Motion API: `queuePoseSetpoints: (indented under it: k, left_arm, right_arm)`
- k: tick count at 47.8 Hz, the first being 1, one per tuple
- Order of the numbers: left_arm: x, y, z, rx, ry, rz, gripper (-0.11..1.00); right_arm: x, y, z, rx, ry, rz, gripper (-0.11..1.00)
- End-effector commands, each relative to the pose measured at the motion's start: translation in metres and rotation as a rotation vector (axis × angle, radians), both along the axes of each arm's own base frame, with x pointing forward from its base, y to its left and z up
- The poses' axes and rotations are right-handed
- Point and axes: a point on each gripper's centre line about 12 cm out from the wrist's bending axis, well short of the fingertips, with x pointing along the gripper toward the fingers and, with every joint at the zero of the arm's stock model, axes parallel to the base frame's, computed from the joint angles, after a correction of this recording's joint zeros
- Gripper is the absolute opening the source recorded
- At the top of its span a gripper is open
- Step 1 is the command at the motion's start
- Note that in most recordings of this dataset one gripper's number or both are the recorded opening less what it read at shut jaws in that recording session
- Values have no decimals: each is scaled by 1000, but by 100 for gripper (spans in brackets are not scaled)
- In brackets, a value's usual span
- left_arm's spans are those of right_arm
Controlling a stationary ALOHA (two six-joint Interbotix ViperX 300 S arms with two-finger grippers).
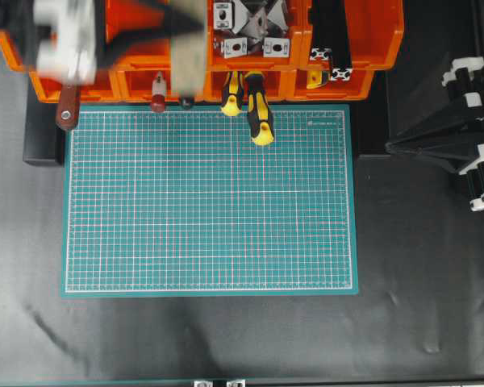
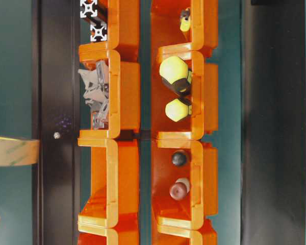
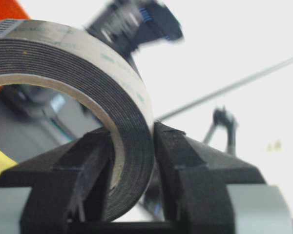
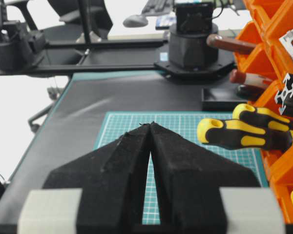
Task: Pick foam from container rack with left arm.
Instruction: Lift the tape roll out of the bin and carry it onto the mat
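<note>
1. Overhead view: the left gripper [image 1: 157,28] is blurred above the top-left bins of the container rack [image 1: 355,56], carrying the foam tape roll [image 1: 187,60], seen edge-on as a beige band. The roll appears raised clear of the bins. The green cutting mat [image 1: 210,201] lies on the desk just in front of the rack, and the right gripper [image 1: 403,145] is parked at the right edge, well apart.

2. Table-level view: only a beige slice of the foam tape roll [image 2: 13,151] shows at the left edge, apart from the orange bins [image 2: 112,92]. Yellow screwdriver handles [image 2: 174,71] sit in their bin.

3. Left wrist view: the jaws are clamped on the wall of the foam tape roll [image 3: 88,83], one finger inside the ring, one outside.

4. Right wrist view: the right gripper [image 4: 150,127] has its jaws together, idle to the right of the mat [image 4: 180,122].

5. Judgement: the grasp is made and the lift-out is in hand. Next comes carrying the roll away from the rack, keeping the pinch firm, since a thin-wall grip could let the roll swing.
</note>
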Motion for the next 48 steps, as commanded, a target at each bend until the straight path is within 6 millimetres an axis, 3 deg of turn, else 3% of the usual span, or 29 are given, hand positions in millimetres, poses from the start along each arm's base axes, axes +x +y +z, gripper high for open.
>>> queuePoseSetpoints:
  k: [1,12,20,26,31,41,48]
  left_arm:
    - [-6,-29,5,116,-20,-93,25]
    - [-1,-83,-33,395,130,-292,25]
    - [9,-102,-85,468,389,-388,25]
    - [18,-105,-118,498,583,-423,25]
    - [26,-107,-132,537,719,-455,25]
    - [37,-101,-154,687,921,-554,25]
    - [47,-97,-162,735,955,-586,25]
  right_arm:
    - [2,1,7,8,-13,2,0]
    - [2,1,6,12,-11,2,0]
    - [3,1,5,18,-6,1,0]
    - [3,1,6,24,-13,0,0]
    - [2,1,10,26,-29,0,0]
    - [2,1,14,30,-64,0,0]
    - [2,0,15,34,-70,-1,0]
